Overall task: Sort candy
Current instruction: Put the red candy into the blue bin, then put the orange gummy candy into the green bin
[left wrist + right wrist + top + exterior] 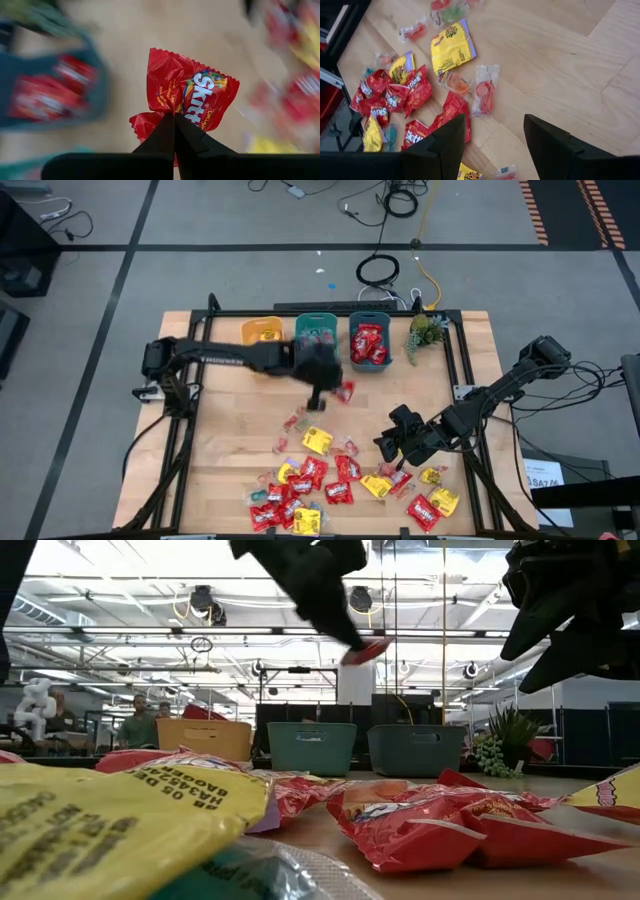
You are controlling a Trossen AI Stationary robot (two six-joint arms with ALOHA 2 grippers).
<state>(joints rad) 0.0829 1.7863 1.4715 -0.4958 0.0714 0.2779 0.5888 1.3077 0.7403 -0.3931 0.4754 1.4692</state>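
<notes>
Both arms are dark, jointed tubes. The left arm (225, 360) bears pale lettering, too small to read. Fingers (547, 145) look matte black, wedge-shaped.

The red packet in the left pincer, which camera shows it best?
The left wrist view: the red packet sits mid-picture, pinched at its lower edge by the shut left pincer. The high view shows it only as a small red spot beside the arm, the low view a red sliver hanging overhead. The right wrist view misses it.

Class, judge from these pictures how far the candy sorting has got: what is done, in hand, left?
Done: red packets fill the right teal bin. In hand: the left gripper is shut on a red packet, lifted near the bins. Left: the candy pile at the table's front, with the open right gripper above it.
</notes>
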